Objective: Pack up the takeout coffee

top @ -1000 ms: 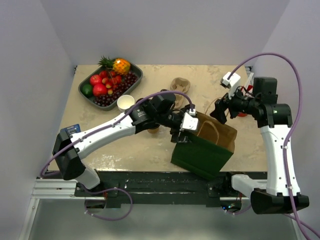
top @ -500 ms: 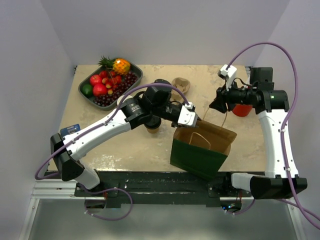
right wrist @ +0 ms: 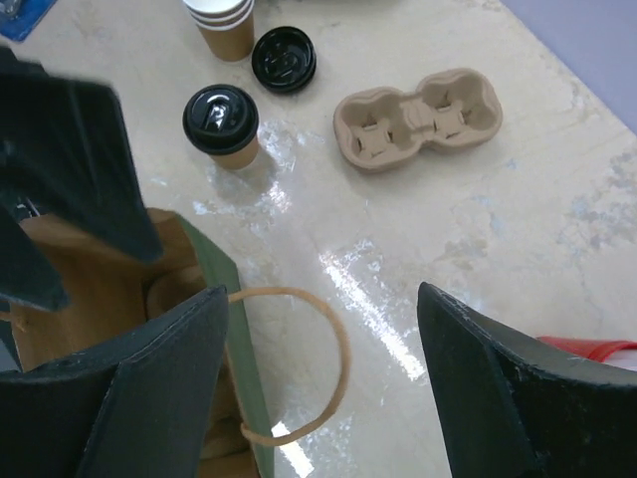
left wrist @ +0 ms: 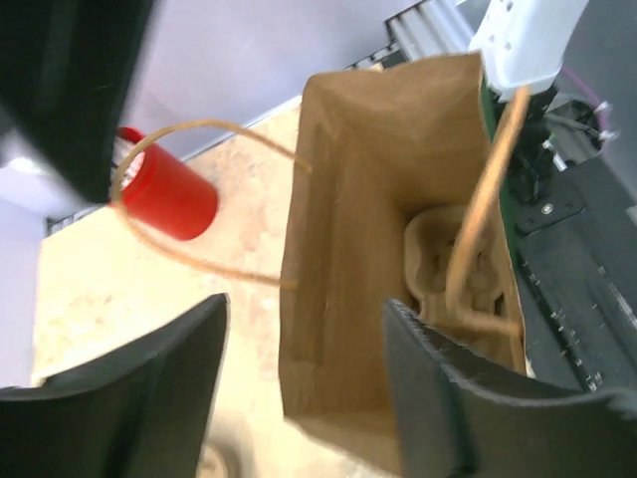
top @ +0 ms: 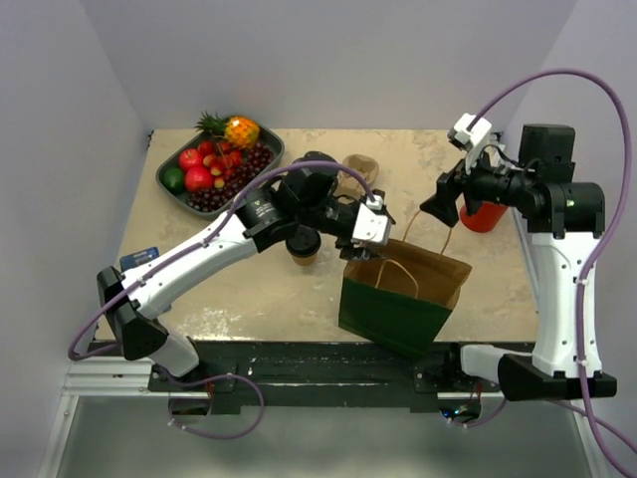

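bag point(top: 398, 311) tipped upright — carrier point(left wrist: 428, 264) inside, cup point(right wrist: 221, 124) outside

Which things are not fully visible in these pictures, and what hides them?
- Stack of tan paper cups: right wrist view, cut off by the top edge.
- Round red cup: top view, partly hidden by the right arm.
- Pulp cardboard carrier inside the brown paper bag: left wrist view, crossed by the bag's handle.

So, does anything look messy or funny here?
One black lid lies alone on the table, beside the cup stack that has no lid. Nothing looks spilled; the shiny patches seem to be glare.
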